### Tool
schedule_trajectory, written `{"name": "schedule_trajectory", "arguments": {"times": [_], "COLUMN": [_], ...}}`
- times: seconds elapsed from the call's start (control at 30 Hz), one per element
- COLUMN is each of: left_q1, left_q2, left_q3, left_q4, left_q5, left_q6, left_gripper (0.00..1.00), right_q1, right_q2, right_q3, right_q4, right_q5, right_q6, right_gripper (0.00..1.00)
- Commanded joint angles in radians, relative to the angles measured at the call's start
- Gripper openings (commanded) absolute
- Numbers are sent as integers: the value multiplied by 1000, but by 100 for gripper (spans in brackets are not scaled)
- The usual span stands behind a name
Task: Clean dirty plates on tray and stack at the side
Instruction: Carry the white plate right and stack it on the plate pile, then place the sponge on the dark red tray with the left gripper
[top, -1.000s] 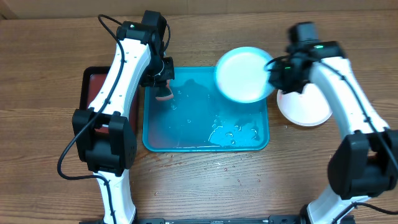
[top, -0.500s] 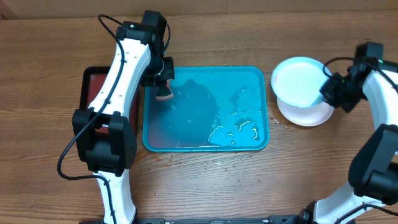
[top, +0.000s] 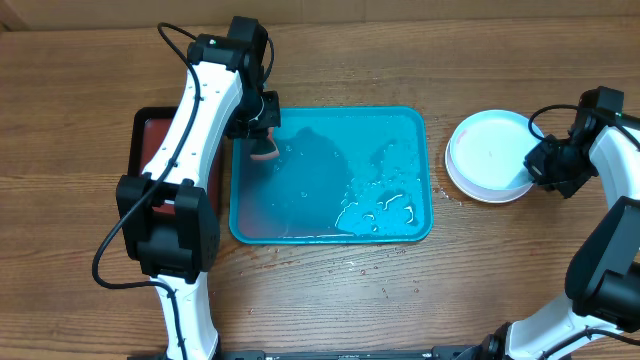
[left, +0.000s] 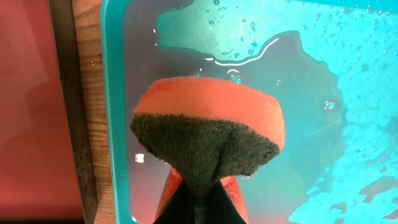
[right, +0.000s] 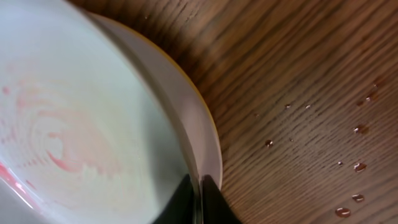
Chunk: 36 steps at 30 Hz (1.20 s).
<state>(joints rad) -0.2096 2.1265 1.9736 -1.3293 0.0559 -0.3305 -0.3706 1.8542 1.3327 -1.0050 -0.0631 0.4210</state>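
Your left gripper (left: 198, 200) pinches the orange sponge (left: 208, 130) tight over the wet tray (top: 330, 239), left end. Your right gripper (right: 200, 190) nips the smeared top plate (top: 490, 152) by its rim; it sits stacked on the white plate (top: 478, 192), right of the tray.

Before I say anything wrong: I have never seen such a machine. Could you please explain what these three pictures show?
These are two white robot arms at a wooden table. One picture looks down from above. The other two come from a small camera on each wrist. The left gripper is shut on an orange sponge, held over the wet blue tray. A smaller dark red tray lies to the left of it. The right gripper pinches the rim of the top plate. This plate shows faint pink smears and lies on a second plate, right of the blue tray.
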Motion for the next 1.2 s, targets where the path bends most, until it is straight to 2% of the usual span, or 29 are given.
{"name": "schedule_trajectory", "arguments": {"times": [0.0,0.1,0.37,0.6,0.7,0.93,1.03,1.17], "left_q1": [3,21,71,115,146,260,319,375], "left_q2": [-10,-16,-23,-69,-108,-226,-232,-230], "left_q3": [43,122,384,396,349,69,-52,-238], "left_q4": [-31,-92,-322,-361,-361,-323,-206,18], "left_q5": [-27,-53,-142,-174,-179,-231,-200,-68], "left_q6": [20,20,20,32,37,41,126,271], "left_gripper": [4,4,4,4,4,5,4,4], "right_q1": [-1,-1,37,196,291,449,498,531], "right_q2": [-28,-28,-35,-71,-74,-72,-72,-72], "right_q3": [-4,-4,70,214,226,225,225,225], "right_q4": [5,5,-38,-106,-100,-74,-72,-71], "right_q5": [20,9,-169,-176,-174,-158,-155,-155], "right_q6": [-3,-3,-82,-86,-86,-85,-85,-85], "right_gripper": [34,41,41,46,52,53,53,54]}}
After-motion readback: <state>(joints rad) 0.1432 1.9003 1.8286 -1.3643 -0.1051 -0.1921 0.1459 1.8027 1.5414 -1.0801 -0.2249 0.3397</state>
